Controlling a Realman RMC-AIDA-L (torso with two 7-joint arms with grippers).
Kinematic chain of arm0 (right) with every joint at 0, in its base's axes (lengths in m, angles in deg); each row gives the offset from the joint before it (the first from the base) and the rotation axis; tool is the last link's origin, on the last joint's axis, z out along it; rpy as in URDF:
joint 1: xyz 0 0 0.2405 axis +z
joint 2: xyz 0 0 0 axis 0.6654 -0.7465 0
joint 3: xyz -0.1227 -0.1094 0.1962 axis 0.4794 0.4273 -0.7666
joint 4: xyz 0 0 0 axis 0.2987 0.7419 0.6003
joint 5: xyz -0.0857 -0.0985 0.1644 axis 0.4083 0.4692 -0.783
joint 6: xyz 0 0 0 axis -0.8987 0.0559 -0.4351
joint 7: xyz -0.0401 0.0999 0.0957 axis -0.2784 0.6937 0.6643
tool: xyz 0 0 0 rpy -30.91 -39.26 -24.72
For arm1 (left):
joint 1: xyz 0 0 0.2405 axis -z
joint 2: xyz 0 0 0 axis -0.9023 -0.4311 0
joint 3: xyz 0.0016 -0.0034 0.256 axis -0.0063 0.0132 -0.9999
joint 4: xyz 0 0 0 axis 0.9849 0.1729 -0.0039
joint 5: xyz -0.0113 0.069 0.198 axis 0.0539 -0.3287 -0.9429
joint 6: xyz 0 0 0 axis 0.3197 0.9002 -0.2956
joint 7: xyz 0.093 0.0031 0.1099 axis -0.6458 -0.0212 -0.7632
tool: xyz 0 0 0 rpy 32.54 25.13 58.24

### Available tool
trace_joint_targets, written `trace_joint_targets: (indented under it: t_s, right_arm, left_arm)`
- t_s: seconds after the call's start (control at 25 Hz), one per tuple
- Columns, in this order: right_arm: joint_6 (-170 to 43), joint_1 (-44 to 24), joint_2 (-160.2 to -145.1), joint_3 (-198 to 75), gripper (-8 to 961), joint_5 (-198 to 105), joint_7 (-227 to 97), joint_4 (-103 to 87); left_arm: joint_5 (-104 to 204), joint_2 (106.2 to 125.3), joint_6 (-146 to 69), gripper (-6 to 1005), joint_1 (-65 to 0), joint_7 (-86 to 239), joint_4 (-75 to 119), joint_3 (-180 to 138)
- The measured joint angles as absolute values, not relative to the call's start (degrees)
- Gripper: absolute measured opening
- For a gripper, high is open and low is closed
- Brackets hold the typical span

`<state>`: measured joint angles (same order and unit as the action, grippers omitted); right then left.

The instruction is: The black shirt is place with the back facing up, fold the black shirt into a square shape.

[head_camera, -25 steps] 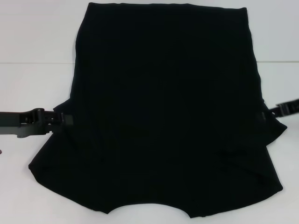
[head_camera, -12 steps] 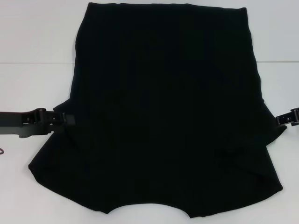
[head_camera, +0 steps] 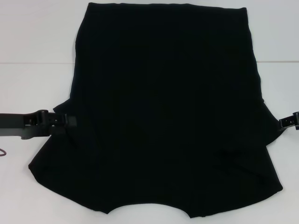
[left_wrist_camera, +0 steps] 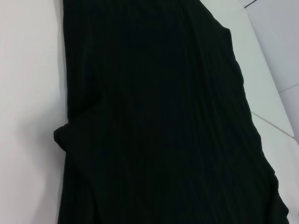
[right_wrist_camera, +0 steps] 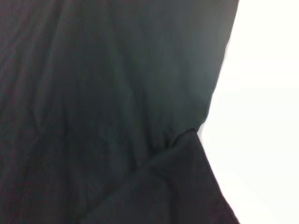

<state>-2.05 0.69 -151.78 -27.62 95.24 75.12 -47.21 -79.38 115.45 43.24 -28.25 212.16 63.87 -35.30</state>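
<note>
The black shirt (head_camera: 163, 107) lies flat on the white table (head_camera: 32, 46), plain side up, hem at the far end and neckline at the near edge. My left gripper (head_camera: 71, 121) comes in from the left and meets the shirt's edge at the left armpit. At the right border of the head view, my right gripper (head_camera: 285, 123) sits at the edge of the shirt's right sleeve. In the left wrist view the shirt (left_wrist_camera: 154, 116) shows a creased edge. In the right wrist view the shirt (right_wrist_camera: 93, 93) shows a flap lying over its edge.
White tabletop shows on both sides of the shirt and beyond its far hem. A thin dark cable loop (head_camera: 3, 152) lies at the left border, under the left arm. A table seam runs across at the back left.
My right gripper has drawn back to the right and slightly down, to the edge of the right sleeve. The left gripper has crept a little right and down along the shirt's edge.
</note>
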Motion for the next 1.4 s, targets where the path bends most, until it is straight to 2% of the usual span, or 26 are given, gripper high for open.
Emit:
trace_joint_targets:
  t_s: [0.12, 0.72, 1.4]
  right_arm:
    - [-4.41, 0.99, -152.60, -27.33, 651, 95.28, 75.18, -46.18]
    - [-8.10, 1.36, -152.82, -27.10, 620, 95.66, 75.26, -44.20]
    - [-10.09, 1.36, -153.85, -27.10, 585, 95.73, 74.82, -43.54]
  left_arm:
    - [-79.38, 115.54, 43.23, 534, -28.44, 211.94, 63.86, -35.23]
    - [-79.38, 115.62, 42.62, 535, -28.43, 211.92, 62.98, -35.18]
    - [-79.38, 115.62, 42.49, 535, -28.50, 211.92, 62.98, -35.18]
